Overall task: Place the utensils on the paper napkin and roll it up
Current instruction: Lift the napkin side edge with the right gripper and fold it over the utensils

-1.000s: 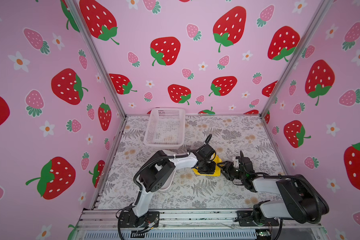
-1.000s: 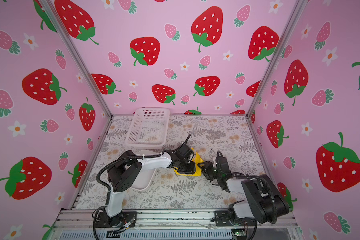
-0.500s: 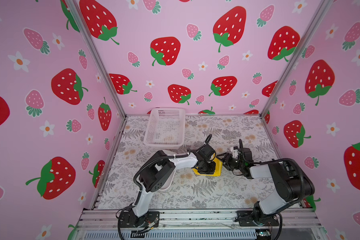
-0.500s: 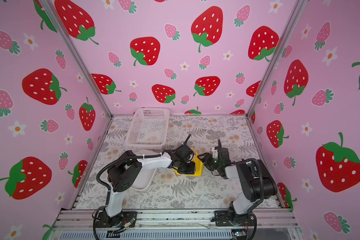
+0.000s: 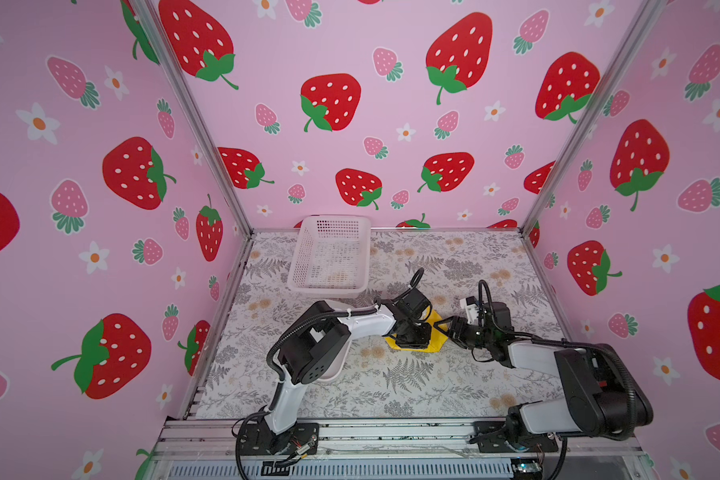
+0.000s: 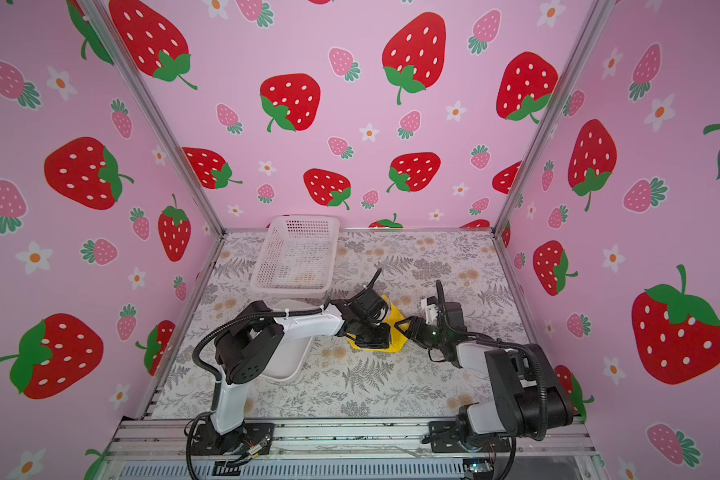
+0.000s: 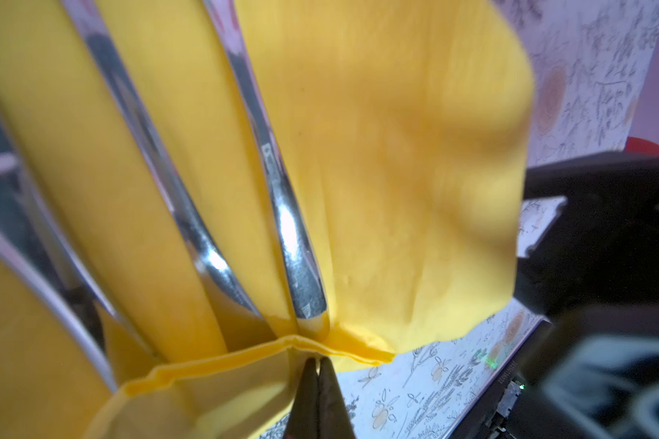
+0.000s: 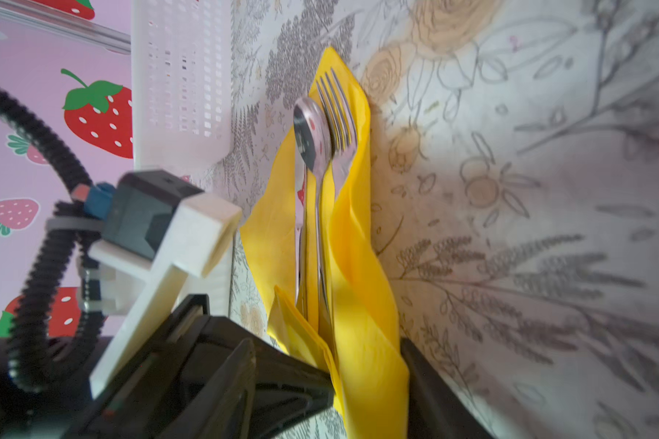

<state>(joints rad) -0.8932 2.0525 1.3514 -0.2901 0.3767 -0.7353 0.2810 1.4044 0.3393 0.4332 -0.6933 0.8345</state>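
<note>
The yellow paper napkin (image 5: 436, 332) (image 6: 395, 320) lies mid-table, its sides folded up around the utensils (image 7: 305, 281). A spoon (image 8: 312, 133) and a fork (image 8: 337, 110) lie side by side on it, and a third metal piece (image 7: 35, 266) lies beside them. My left gripper (image 7: 318, 363) (image 5: 412, 338) points down at the handle end, shut on the napkin's doubled edge. My right gripper (image 8: 370, 380) (image 5: 441, 326) reaches in from the right. Its two fingers stand one on each side of the raised napkin fold (image 8: 362, 304) and touch it.
A white mesh basket (image 5: 329, 253) stands at the back left, just behind the napkin. A white tray (image 6: 287, 357) lies under the left arm's elbow. Pink strawberry walls close the table on three sides, and an aluminium rail (image 5: 391, 432) runs along the front.
The right arm's elbow swung up half a second ago and is down again. Its gripper stays at the napkin's right side. The left arm has not moved.
</note>
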